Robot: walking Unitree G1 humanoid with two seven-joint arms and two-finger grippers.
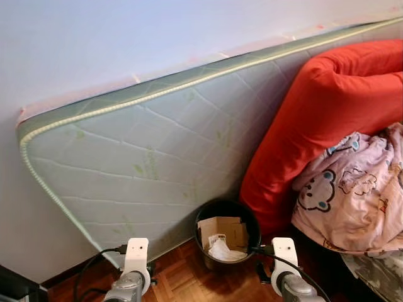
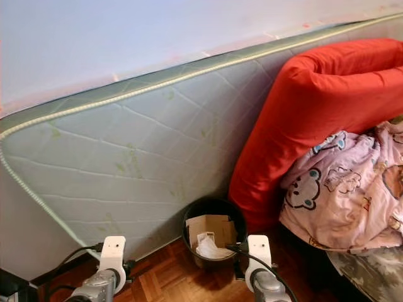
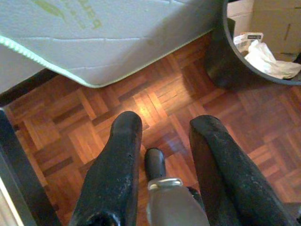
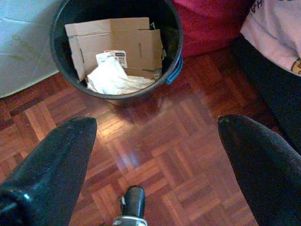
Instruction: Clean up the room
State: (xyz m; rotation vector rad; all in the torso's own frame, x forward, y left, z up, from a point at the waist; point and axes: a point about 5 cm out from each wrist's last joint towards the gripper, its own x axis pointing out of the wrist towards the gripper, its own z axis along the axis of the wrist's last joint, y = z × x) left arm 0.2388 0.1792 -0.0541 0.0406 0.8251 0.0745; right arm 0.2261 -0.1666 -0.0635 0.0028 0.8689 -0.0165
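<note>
A round black plastic waste bin (image 1: 227,234) is being observed on the wood parquet floor (image 4: 155,155), standing against the foot of a pale green quilted mattress (image 1: 151,157) that is being leaned upright on the wall. Flattened brown cardboard (image 4: 117,40) and crumpled white paper (image 4: 113,77) are being held inside the bin. The contents are judged light and soft, the bin light but stiff-walled; its bare rim is judged the best place for a hold.

The left gripper (image 3: 164,160) is being held released over bare floor near the mattress corner, nothing between its fingers. The right gripper (image 4: 155,160) is being held spread wide just before the bin, also empty.

A large red cushion (image 1: 315,126) and a pink cartoon-print blanket (image 1: 352,189) are crowding the bin's right side and are judged likely to obstruct any approach from there.
</note>
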